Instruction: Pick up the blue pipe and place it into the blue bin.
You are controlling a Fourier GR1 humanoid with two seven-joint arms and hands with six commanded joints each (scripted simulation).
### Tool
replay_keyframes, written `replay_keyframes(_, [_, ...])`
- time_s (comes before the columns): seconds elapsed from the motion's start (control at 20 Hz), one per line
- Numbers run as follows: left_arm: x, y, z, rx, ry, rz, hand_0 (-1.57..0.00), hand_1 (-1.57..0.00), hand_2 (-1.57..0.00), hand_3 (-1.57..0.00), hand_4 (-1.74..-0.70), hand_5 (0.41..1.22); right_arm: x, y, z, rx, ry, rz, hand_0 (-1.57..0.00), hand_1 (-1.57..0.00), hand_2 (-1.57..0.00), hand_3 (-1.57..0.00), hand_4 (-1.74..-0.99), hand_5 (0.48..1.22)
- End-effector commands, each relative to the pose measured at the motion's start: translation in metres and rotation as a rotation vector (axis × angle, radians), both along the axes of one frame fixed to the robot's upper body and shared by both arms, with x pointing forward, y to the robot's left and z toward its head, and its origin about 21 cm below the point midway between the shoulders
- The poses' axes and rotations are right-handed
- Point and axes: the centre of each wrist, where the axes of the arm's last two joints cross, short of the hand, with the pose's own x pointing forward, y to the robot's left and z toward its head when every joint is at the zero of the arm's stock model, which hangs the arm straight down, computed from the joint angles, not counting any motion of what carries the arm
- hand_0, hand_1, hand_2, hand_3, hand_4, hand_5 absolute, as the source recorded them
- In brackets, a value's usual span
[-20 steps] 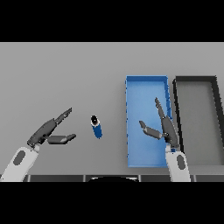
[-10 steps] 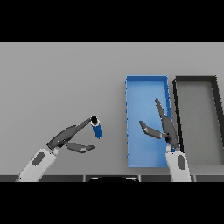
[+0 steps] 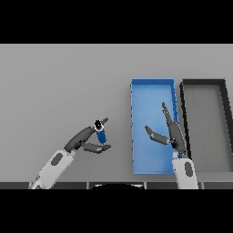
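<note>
The blue pipe, short with a dark upper end, stands on the grey table left of the blue bin. My left hand has reached it from the lower left. Its straight fingers lie along the pipe's far side and the thumb sits just below the pipe's near end, so the pipe is between them. The fingers are not curled round it. My right hand hovers open over the right half of the blue bin, fingers pointing away, thumb out to the left.
A black bin stands directly right of the blue bin, the two side by side. Grey table surface stretches to the left and behind the pipe.
My left hand has moved right, from well left of the pipe to around it, fingers now beside it and thumb under it. The pipe and right hand have barely moved.
</note>
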Motion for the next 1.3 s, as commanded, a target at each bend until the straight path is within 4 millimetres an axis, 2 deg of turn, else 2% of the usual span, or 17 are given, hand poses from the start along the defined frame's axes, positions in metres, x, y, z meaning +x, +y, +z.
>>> replay_keyframes(0.0, [0.002,-0.003,-0.004,0.007,-0.007,0.012,0.0,0.0,0.0,0.0,-1.1,0.497,0.0,-0.001,0.001,-0.003,-0.008,0.0,0.0,0.0,0.0,0.0,-1.2,0.547])
replay_keyframes(0.1, [0.003,-0.01,-0.005,-0.026,-0.025,0.005,0.0,0.0,-0.02,0.0,-1.1,0.517,-0.002,-0.003,0.0,-0.015,-0.005,-0.006,0.0,0.0,0.0,0.0,-1.195,0.548])
replay_keyframes(0.2, [0.007,-0.018,-0.007,-0.086,0.004,0.001,0.0,0.0,-0.09,-0.04,-1.14,0.567,-0.001,-0.004,0.001,-0.018,0.008,-0.012,0.0,0.0,0.0,0.0,-1.188,0.55])
replay_keyframes(0.3, [0.007,-0.022,-0.006,-0.144,0.044,0.005,0.0,-0.12,-0.27,-0.2,-1.22,0.635,-0.003,-0.004,0.001,-0.025,-0.009,-0.007,0.0,0.0,0.0,0.0,-1.188,0.556])
replay_keyframes(0.35, [0.006,-0.024,-0.008,-0.166,0.053,0.002,-0.04,-0.25,-0.42,-0.35,-1.27,0.675,-0.002,-0.006,0.002,-0.011,-0.013,-0.006,0.0,0.0,0.0,0.0,-1.196,0.56])
replay_keyframes(0.4, [0.005,-0.028,-0.008,-0.192,0.069,-0.008,-0.18,-0.41,-0.58,-0.59,-1.3,0.784,-0.001,-0.006,0.001,-0.018,0.003,-0.013,0.0,0.0,0.0,0.0,-1.192,0.56])
replay_keyframes(0.5, [0.004,-0.033,-0.008,-0.217,0.06,0.008,-0.65,-0.83,-0.94,-0.91,-1.45,0.941,-0.003,-0.005,-0.003,-0.015,0.004,-0.002,0.0,0.0,0.0,0.0,-1.189,0.562])
replay_keyframes(0.6, [0.002,-0.038,-0.007,-0.224,0.054,-0.005,-0.98,-1.1,-1.16,-1.11,-1.55,1.042,-0.003,-0.006,-0.001,-0.025,-0.003,-0.006,0.0,0.0,0.0,0.0,-1.182,0.562])
replay_keyframes(0.7, [-0.003,-0.04,-0.01,-0.241,0.032,-0.025,-1.19,-1.27,-1.31,-1.26,-1.62,1.106,-0.003,-0.007,0.0,-0.024,-0.008,-0.011,0.0,0.0,0.0,0.0,-1.178,0.561])
replay_keyframes(0.85, [-0.004,-0.043,-0.009,-0.224,0.009,-0.016,-1.38,-1.42,-1.44,-1.41,-1.54,1.162,-0.003,-0.005,-0.003,-0.025,-0.001,-0.008,0.0,0.0,0.0,0.0,-1.176,0.559])
replay_keyframes(1.0, [-0.004,-0.048,-0.006,-0.228,-0.027,-0.033,-1.47,-1.49,-1.5,-1.49,-1.5,1.191,-0.001,-0.008,-0.001,-0.036,-0.001,-0.007,0.0,0.0,0.0,0.0,-1.166,0.556])
replay_keyframes(1.25, [-0.006,-0.068,0.025,-0.368,-0.131,-0.067,-1.54,-1.54,-1.55,-1.54,-1.48,1.211,0.001,-0.008,-0.003,-0.052,0.007,-0.014,0.0,0.0,0.0,0.0,-1.144,0.551])
